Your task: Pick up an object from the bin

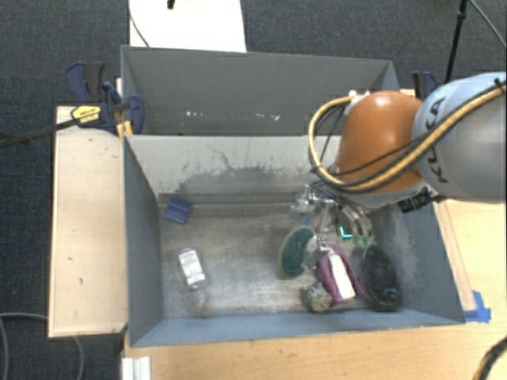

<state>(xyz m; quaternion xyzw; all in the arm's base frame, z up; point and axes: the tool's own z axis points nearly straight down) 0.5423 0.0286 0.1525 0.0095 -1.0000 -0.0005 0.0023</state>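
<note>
The grey metal bin (150, 236) has sloping walls and a scuffed floor. The arm (467, 145) comes in from the right, high over the bin's right half. At its wrist sits a rounded orange cover (380, 145), with yellow and black cables (317, 133) looped round it.

Below the cover the gripper (323, 240) hangs low over the near right part of the floor, where a small group of things lies close together. Its metal parts are bunched in front of these things, and I cannot tell whether the gripper is open or closed, nor whether it has hold of anything.

The biggest of the group is a black oval thing (382, 277), flat and dark, at the group's right end, close to the right wall. Left of the gripper lies a dark green oval thing (293, 255), tilted a little, its upper edge right by the gripper's tip. Between these two lies a purple and white thing (337, 275), long and narrow, running from just under the gripper toward the near wall. These last two are the things nearest the gripper.

Well apart, on the left of the floor, lies a clear crumpled packet (191, 267). Farther back, by the far wall, lies a small blue block (177, 209). The smallest is a grey-brown lump (318, 298) at the near end of the purple and white thing, touching it.
</note>
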